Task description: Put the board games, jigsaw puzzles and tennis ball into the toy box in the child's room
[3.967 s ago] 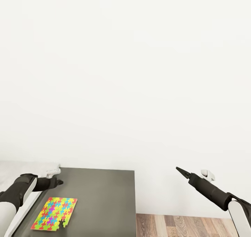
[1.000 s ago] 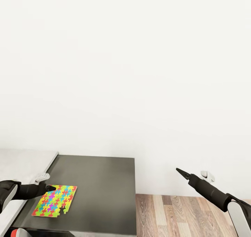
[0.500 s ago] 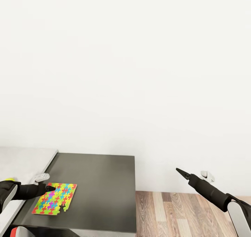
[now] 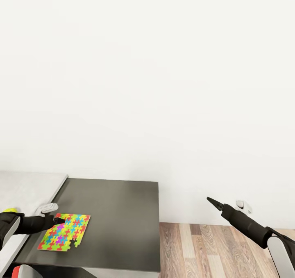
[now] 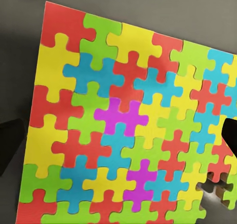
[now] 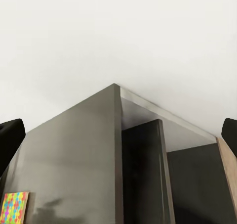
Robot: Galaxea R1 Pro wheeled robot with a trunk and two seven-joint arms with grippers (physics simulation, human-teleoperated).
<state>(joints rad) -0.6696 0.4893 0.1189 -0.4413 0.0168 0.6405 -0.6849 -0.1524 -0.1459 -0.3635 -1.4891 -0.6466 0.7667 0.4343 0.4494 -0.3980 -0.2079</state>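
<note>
The jigsaw puzzle (image 4: 64, 232) lies flat on the dark grey section of the counter (image 4: 119, 220), right at the tip of your left end effector (image 4: 57, 220), which reaches in from the left and meets the sheet's far left corner. In the left wrist view the puzzle (image 5: 126, 130) spreads directly ahead of the end effector, with the two dark fingertips (image 5: 10, 147) standing wide apart at either side of it and clamped on nothing. A notch of missing pieces shows on the sheet's edge farthest from that end effector. A sliver of yellow-green (image 4: 9, 210) peeks out just behind your left forearm; you cannot tell what it is. Your right end effector (image 4: 212, 201) hangs well away to the right, over the wood-plank floor (image 4: 213, 249) and in front of the white wall (image 4: 164, 85). Its fingertips (image 6: 11, 137) are spread apart and hold nothing, and the counter's corner (image 6: 116, 88) lies ahead of it.
</note>
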